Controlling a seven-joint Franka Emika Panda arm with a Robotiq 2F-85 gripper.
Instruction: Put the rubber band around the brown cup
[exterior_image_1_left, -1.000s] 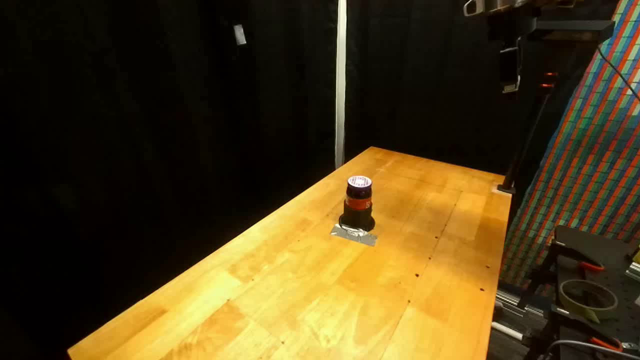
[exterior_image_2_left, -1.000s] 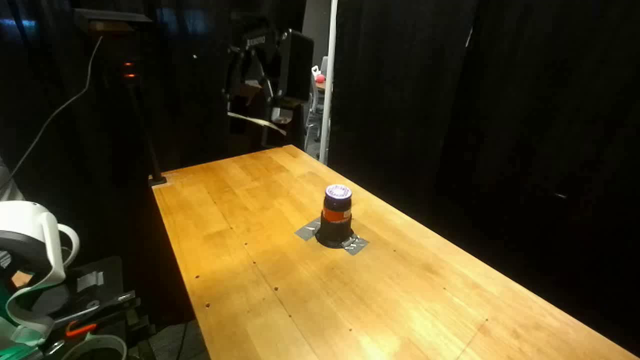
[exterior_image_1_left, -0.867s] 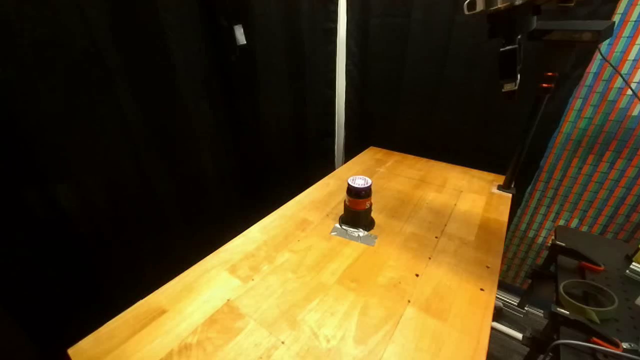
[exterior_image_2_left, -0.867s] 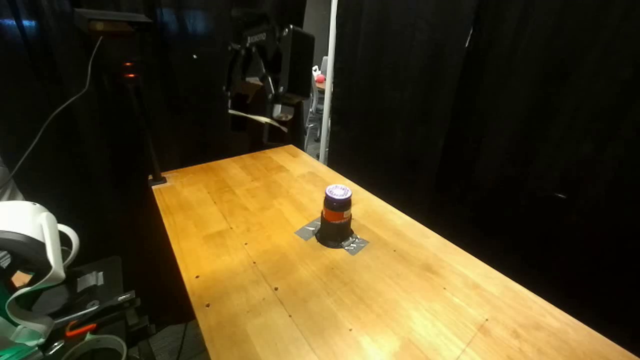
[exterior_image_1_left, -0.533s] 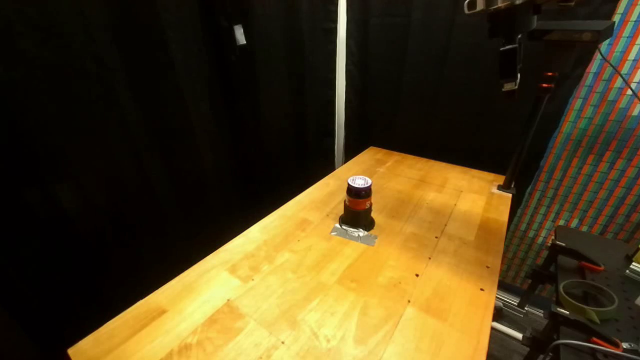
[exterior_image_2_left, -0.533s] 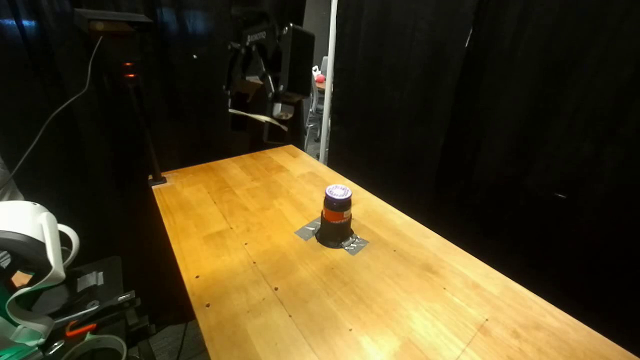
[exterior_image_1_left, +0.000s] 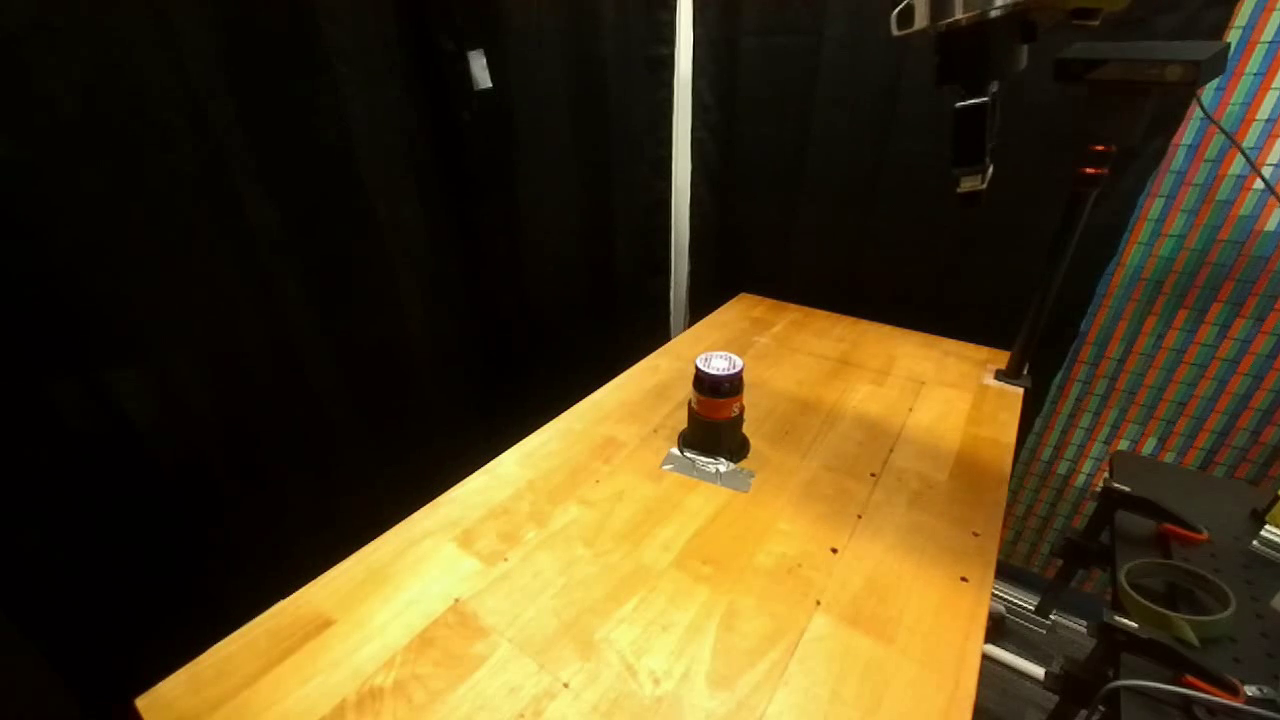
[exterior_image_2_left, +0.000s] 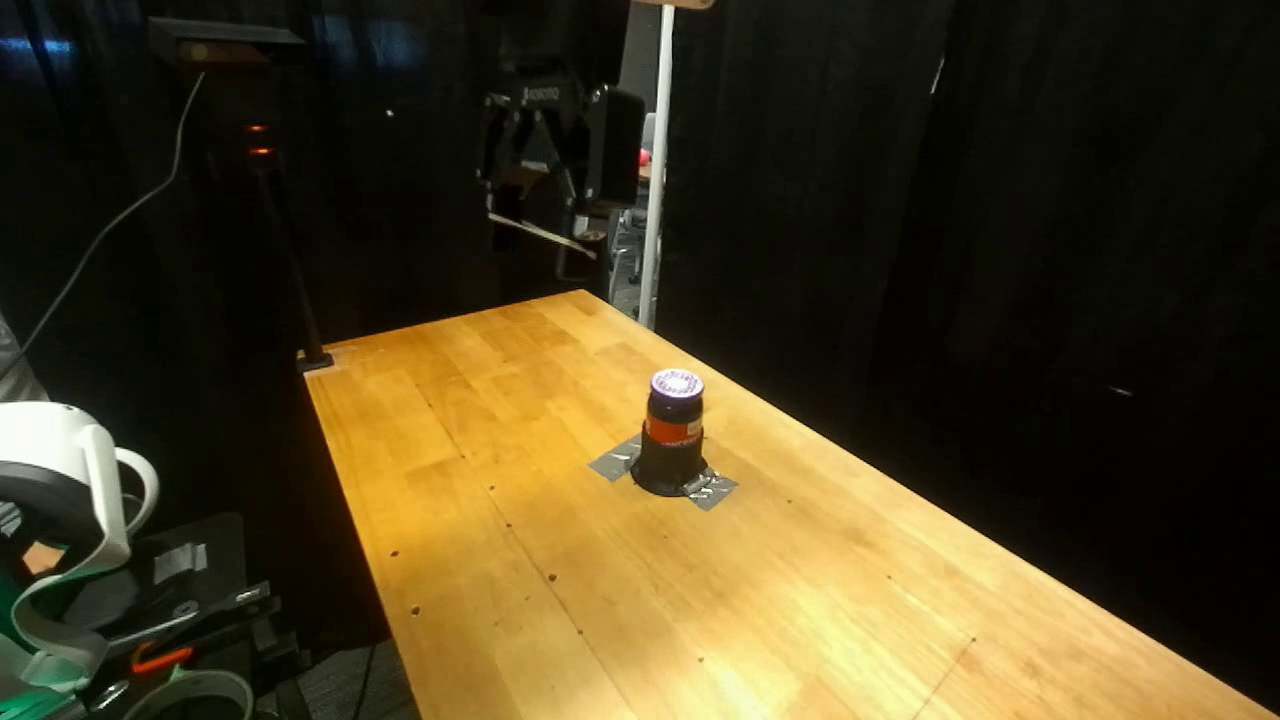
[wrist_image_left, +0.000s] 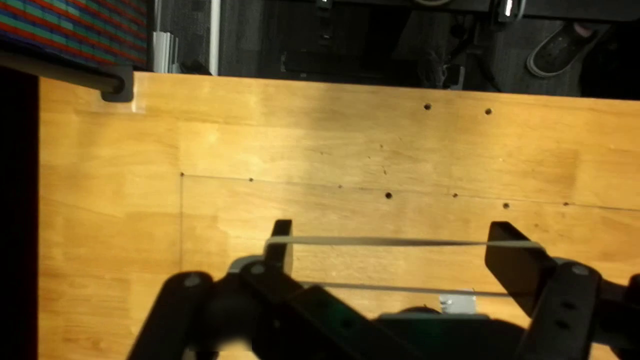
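The brown cup, dark with an orange stripe and a white patterned top, stands upright in both exterior views (exterior_image_1_left: 718, 408) (exterior_image_2_left: 674, 430) on the wooden table (exterior_image_1_left: 640, 610). Its lower part sits in a black base held by grey tape (exterior_image_2_left: 713, 490). My gripper (exterior_image_2_left: 541, 228) is high above the far end of the table, apart from the cup. It is open in the wrist view (wrist_image_left: 390, 235). The pale rubber band (wrist_image_left: 350, 241) is stretched around both fingers, with two strands crossing the gap. In the wrist view the cup is almost wholly hidden behind the gripper body.
A black post (exterior_image_1_left: 1045, 270) with a camera-like box on top (exterior_image_1_left: 1140, 62) stands at the table's far corner. A side cart (exterior_image_1_left: 1185, 490) with a tape roll (exterior_image_1_left: 1176, 600) is beside the table. A light pole (exterior_image_2_left: 655, 180) and dark curtains stand behind.
My gripper rose slightly, then moved sideways and a little down, closer to the cup in both exterior views. The band stays stretched on the fingers. The cup has not moved.
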